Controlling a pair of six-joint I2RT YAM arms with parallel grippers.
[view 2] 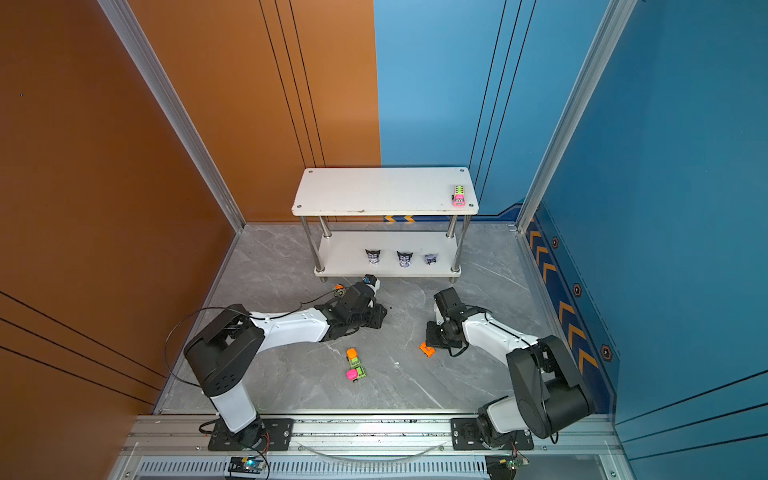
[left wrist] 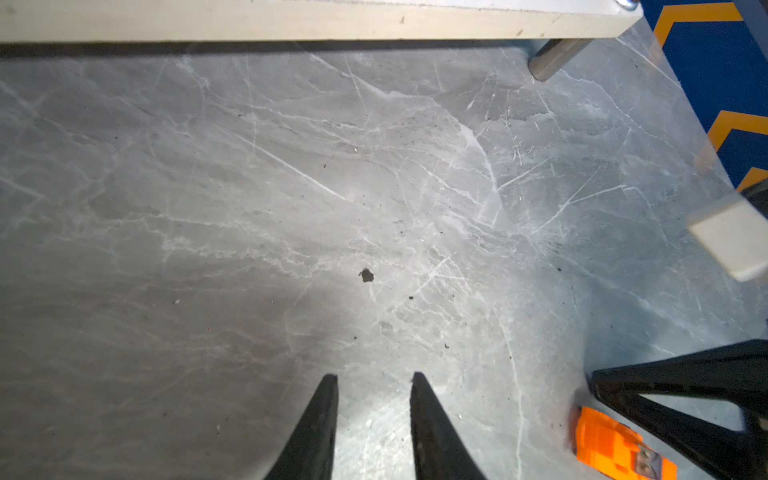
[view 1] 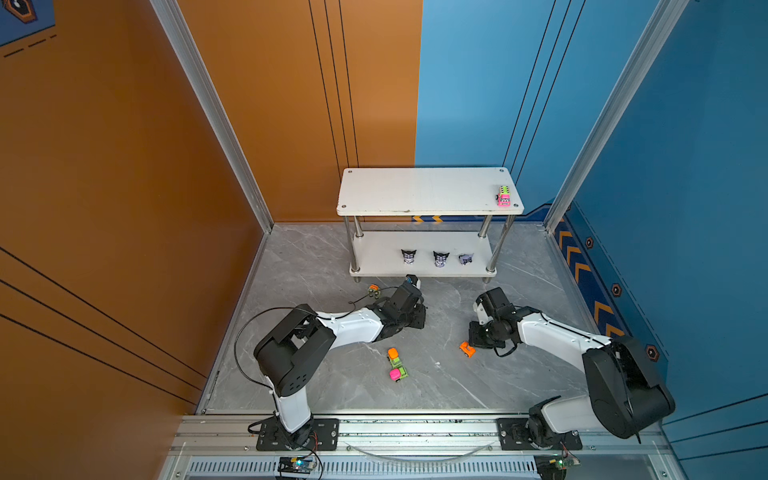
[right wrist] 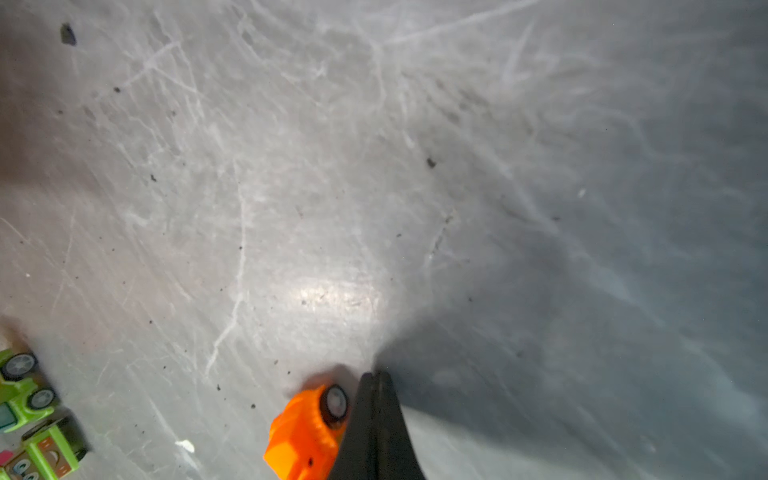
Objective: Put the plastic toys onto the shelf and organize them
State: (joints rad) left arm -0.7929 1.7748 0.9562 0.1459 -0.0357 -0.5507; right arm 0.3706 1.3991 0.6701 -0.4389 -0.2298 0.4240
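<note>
Jaws are pressed together, empty, on the right gripper (right wrist: 376, 376) just beside the orange car (right wrist: 303, 432) on the floor (right wrist: 291, 166), maybe for a nudge, while those of the left gripper (left wrist: 374, 376) are held slightly spread near the shelf (view 1: 415, 191).

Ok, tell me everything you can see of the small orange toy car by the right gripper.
The small orange plastic toy car is neon orange, with a grey-brown printed patch at one end and one black tyre and grey hub facing the right wrist camera. It lies on the grey marble-look tabletop, not held. The right gripper, jaws shut on nothing, sits close beside its wheel; whether they touch is unclear.
</note>
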